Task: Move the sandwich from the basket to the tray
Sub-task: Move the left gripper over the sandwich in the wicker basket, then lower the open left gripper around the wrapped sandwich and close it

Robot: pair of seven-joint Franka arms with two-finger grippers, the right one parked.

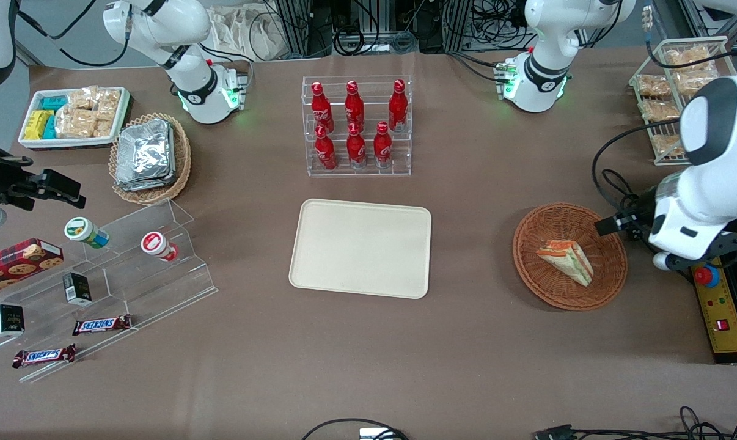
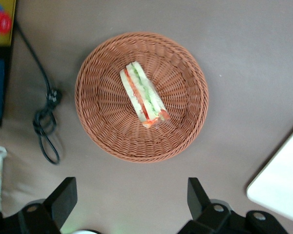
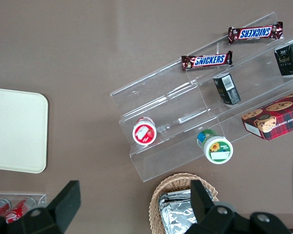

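Jaws apart and holding nothing, my gripper hangs above the table just beside the basket, at the working arm's end

Around me the brown table runs wide, with cables and frames along its edge by the arm bases; the cream tray lies bare at the middle, well apart from the basket, and a clear rack of red bottles stands farther from the front camera than the tray. Inside the round wicker basket the sandwich lies on its side, striped edge showing, untouched. I judge this the approach, nothing yet grasped: next I must shift over the basket, line my fingers across the wedge's bread faces, and come down gently so the soft bread is not crushed
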